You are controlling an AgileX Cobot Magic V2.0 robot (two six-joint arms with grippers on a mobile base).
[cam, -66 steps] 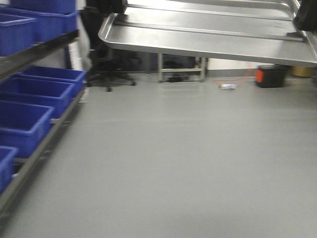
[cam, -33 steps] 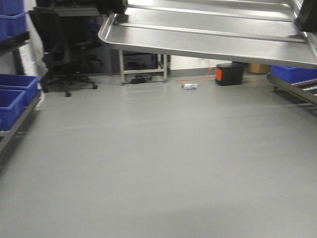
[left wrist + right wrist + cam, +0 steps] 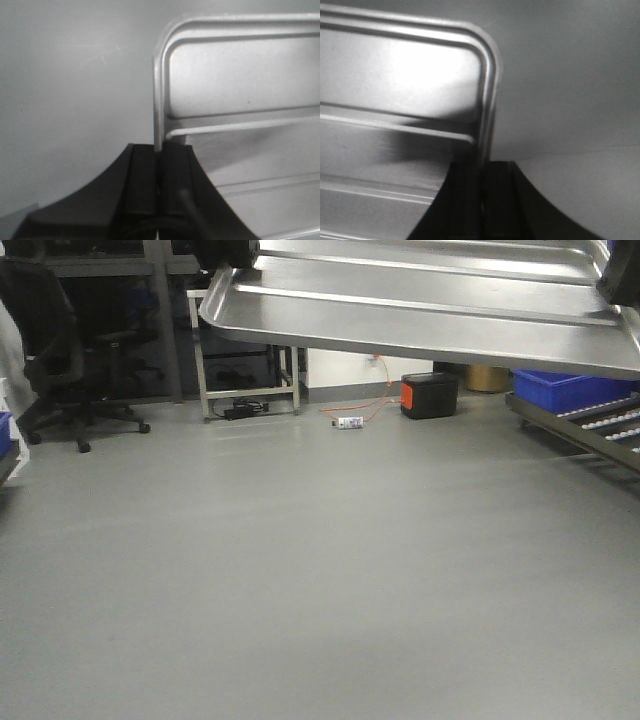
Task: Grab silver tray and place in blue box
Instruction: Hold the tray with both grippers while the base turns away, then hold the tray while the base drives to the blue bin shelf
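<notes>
The silver tray (image 3: 420, 310) is held in the air across the top of the front view, with long ridges along its base. My left gripper (image 3: 228, 252) is shut on its left rim, and the left wrist view shows the jaws (image 3: 160, 147) pinching the rim of the tray (image 3: 240, 75). My right gripper (image 3: 620, 275) is shut on the right rim, with its jaws (image 3: 482, 162) closed on the edge of the tray (image 3: 400, 75). A blue box (image 3: 565, 390) shows partly at the far right, below the tray.
The blue box sits on a roller rack (image 3: 600, 430) at the right. A black office chair (image 3: 55, 350) stands far left, and a metal table frame (image 3: 245, 390) behind. A black-and-orange box (image 3: 428, 395) and a small object on an orange cable (image 3: 349, 422) lie by the back wall. Grey floor lies ahead.
The view has swung right. The blue bins on the left rack slid out of view, the chair moved left, and the roller rack with the blue box came in at right. The tray stays gripped.
</notes>
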